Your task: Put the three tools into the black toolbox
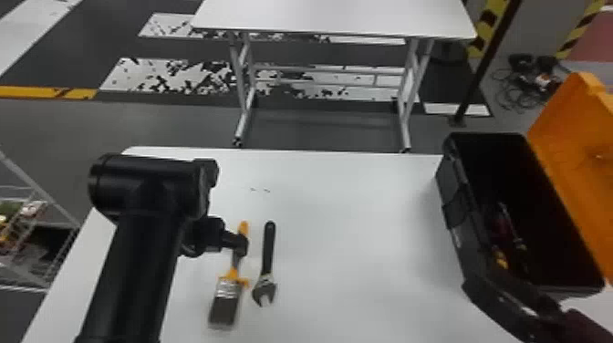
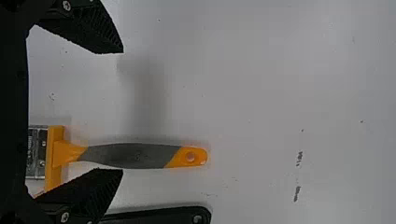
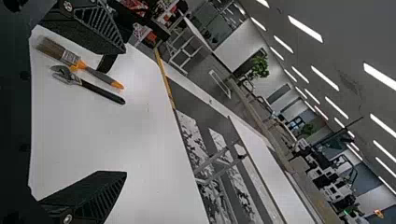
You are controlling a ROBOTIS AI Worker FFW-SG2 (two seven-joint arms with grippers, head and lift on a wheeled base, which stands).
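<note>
My left gripper (image 1: 237, 244) is low over the brush (image 1: 225, 303), by its handle. In the left wrist view, the left gripper (image 2: 122, 112) stands open above the table; the grey and orange brush handle (image 2: 130, 156) lies nearer one finger, ungripped. Beside the brush is the adjustable wrench (image 1: 269, 248), its black handle (image 2: 161, 216) just past that finger. The black toolbox (image 1: 460, 214) stands open at the right, with a tool with yellow and metal parts (image 1: 501, 261) inside. My right gripper (image 3: 125, 112) is open and holds nothing; brush and wrench (image 3: 102, 92) lie farther off.
The toolbox's orange lid (image 1: 577, 150) leans outward on its right side. My open right gripper is at the toolbox's near end. A second white table (image 1: 333, 18) stands beyond the worktable (image 1: 346, 219), and a wire rack (image 1: 34, 246) is at the left.
</note>
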